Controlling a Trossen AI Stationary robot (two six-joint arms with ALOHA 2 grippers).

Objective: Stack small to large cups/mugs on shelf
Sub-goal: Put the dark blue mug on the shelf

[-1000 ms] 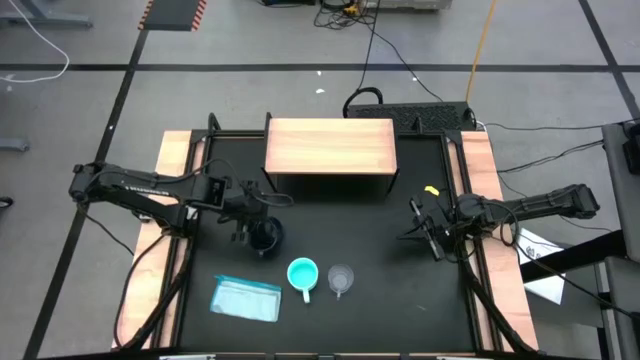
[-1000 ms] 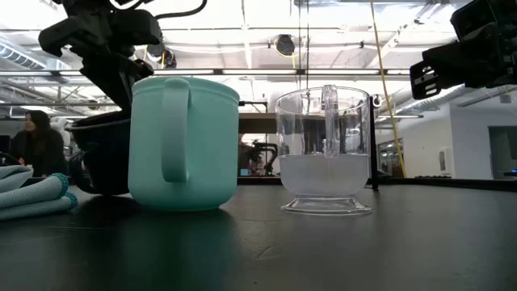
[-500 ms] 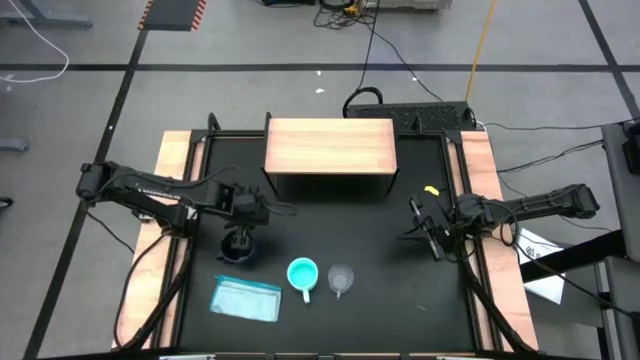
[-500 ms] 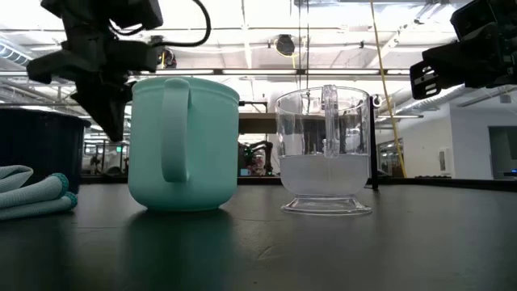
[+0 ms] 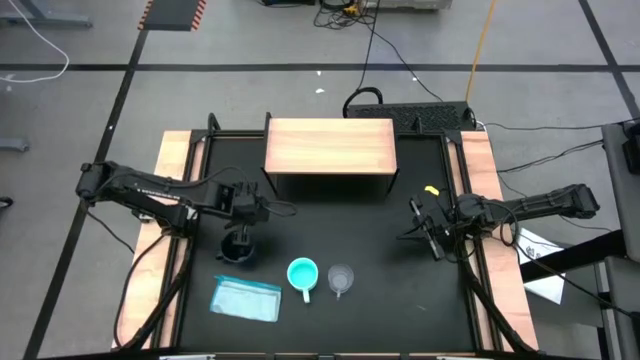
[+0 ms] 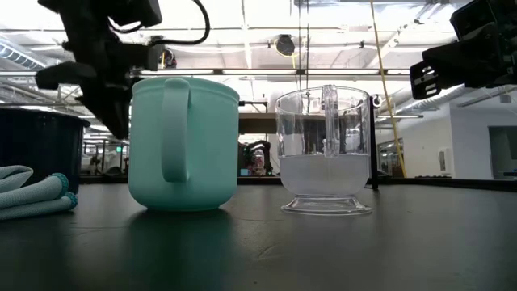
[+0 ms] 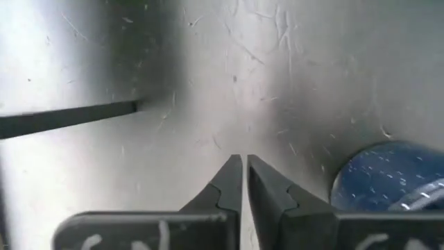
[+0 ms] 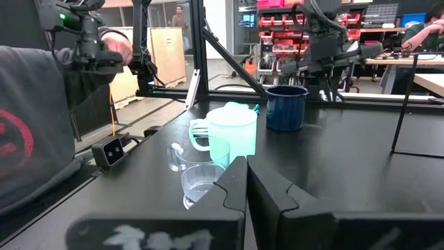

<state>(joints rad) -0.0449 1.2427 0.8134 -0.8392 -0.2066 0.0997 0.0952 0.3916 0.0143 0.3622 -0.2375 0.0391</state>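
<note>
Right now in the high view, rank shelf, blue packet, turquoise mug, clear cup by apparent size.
Largest to smallest:
1. shelf
2. blue packet
3. turquoise mug
4. clear cup, only slightly smaller than the mug

The camera looks down at a slant, so nearness can skew this somewhat.

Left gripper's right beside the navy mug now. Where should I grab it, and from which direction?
Probably the rim wall, from straight above. The navy mug stands upright and open-topped beside the blue packet, apart from the turquoise mug. The left gripper is beside it, fingers shut, so open first, then put one finger inside the wall and one outside. I cannot see the handle, so check its side first.
</note>
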